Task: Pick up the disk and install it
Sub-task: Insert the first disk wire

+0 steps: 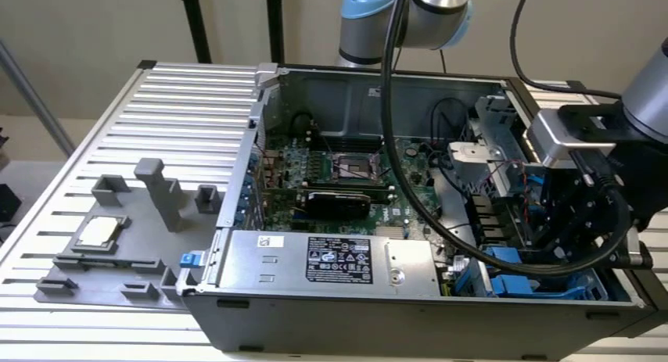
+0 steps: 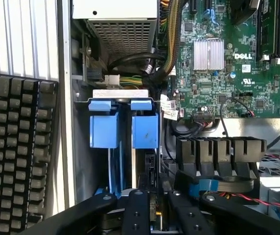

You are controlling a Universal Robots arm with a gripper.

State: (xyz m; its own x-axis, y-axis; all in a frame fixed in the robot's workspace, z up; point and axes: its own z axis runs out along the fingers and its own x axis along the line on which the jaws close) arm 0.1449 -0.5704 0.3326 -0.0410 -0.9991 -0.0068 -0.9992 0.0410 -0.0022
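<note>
The disk point(image 2: 147, 169) stands on edge in the drive bay at the case's front corner, a blue carrier rail point(image 2: 114, 171) beside it and blue tabs point(image 2: 145, 129) at its far end. My gripper point(image 2: 155, 215) reaches down over its near end, and the black fingers point(image 2: 135, 213) are spread wide on either side of its thin edge. In the exterior view the gripper point(image 1: 569, 221) hangs low inside the open computer case at the exterior view's right, above the blue drive cage point(image 1: 522, 280). The arm hides the disk there.
The motherboard point(image 2: 228, 58), the power supply point(image 1: 324, 260) and black cable bundles point(image 2: 218, 152) crowd around the bay. A grey fixture plate point(image 1: 105, 252) with a small silver chip point(image 1: 96, 233) lies on the slatted table. A black keyboard point(image 2: 12, 156) sits outside the case wall.
</note>
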